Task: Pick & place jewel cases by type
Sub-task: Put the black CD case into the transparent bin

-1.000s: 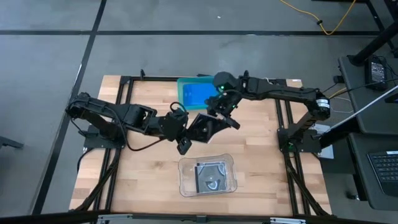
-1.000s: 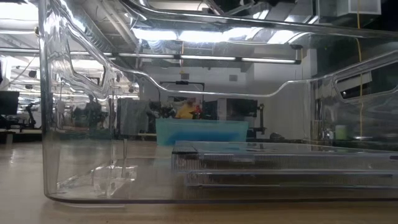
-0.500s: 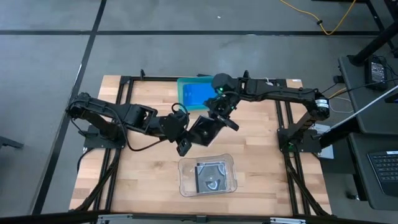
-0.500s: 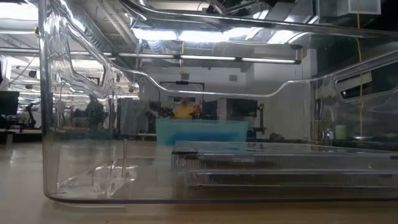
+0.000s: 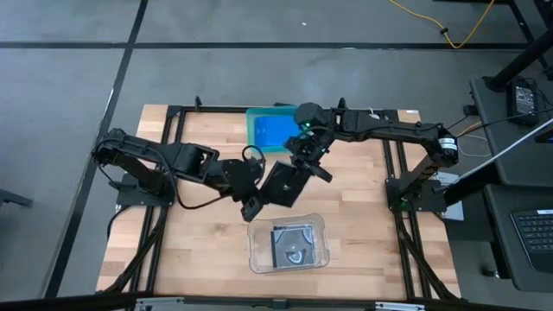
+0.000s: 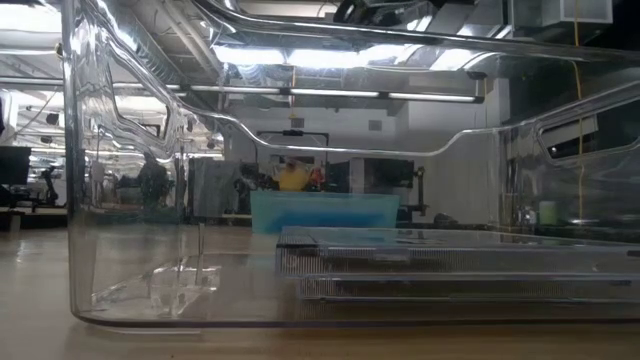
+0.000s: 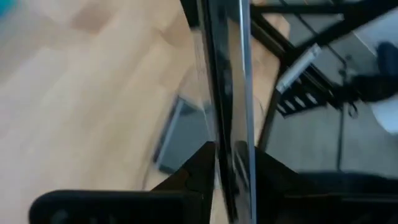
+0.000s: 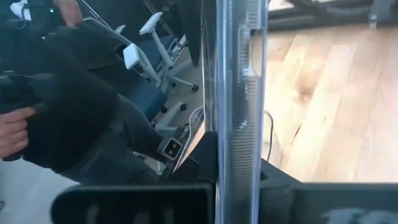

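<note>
We see the wooden table [image 5: 199,250] with the teal tray [image 5: 268,130] at the back half hidden under the right arm. The clear tray [image 5: 289,244] in front holds stacked grey cases [image 5: 292,245]. Both grippers pinch one dark case [image 5: 285,183] in mid-air: right gripper [image 5: 302,160] now clamped shut, left gripper [image 5: 255,200] slackening since a second ago.

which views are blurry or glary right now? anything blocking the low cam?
Left wrist view: motion-smeared, the dark grey square jewel case edge-on and soft. Right wrist view: sharper, the case edge catching bright glare. Low view: shot through the clear rounded plastic tray, whose walls reflect the ceiling lights and warp the room. High view: evenly lit, no glare.
</note>
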Robot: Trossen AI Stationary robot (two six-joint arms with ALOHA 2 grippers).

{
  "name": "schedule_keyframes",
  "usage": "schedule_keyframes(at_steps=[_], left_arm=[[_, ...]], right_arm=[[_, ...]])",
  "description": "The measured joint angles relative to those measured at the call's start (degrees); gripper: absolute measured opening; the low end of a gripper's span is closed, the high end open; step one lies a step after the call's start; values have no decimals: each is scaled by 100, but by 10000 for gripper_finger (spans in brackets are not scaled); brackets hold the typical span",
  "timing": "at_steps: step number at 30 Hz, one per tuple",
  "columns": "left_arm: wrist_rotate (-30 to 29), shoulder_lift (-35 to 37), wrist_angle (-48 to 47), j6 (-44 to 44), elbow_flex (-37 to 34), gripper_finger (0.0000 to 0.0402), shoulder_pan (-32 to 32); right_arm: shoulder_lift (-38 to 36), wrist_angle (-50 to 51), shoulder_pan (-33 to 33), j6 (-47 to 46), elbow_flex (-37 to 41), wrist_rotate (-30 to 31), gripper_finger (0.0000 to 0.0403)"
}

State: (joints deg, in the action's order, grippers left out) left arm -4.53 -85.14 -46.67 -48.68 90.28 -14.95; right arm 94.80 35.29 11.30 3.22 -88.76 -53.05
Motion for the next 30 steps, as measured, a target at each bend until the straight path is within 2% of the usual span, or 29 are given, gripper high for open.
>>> schedule_keyframes(at_steps=[6,13,18,22,26,30], left_arm=[[655,92,-492,-240,0,72,-282],[481,401,-1479,-575,4,74,-572],[-300,759,-1568,-667,4,75,-648],[-920,1060,-1642,-652,4,74,-654],[-1514,1299,-1716,-426,4,75,-650],[-1925,1476,-1812,-237,4,73,-650]], right_arm=[[-13,778,74,282,-355,131,16],[-17,2438,53,871,-1085,524,15],[-17,3291,-170,893,-1342,762,16],[-13,3402,-586,614,-1287,960,15],[-9,2995,-1102,248,-994,1376,15],[-7,2152,-1542,-365,-547,1431,15]])
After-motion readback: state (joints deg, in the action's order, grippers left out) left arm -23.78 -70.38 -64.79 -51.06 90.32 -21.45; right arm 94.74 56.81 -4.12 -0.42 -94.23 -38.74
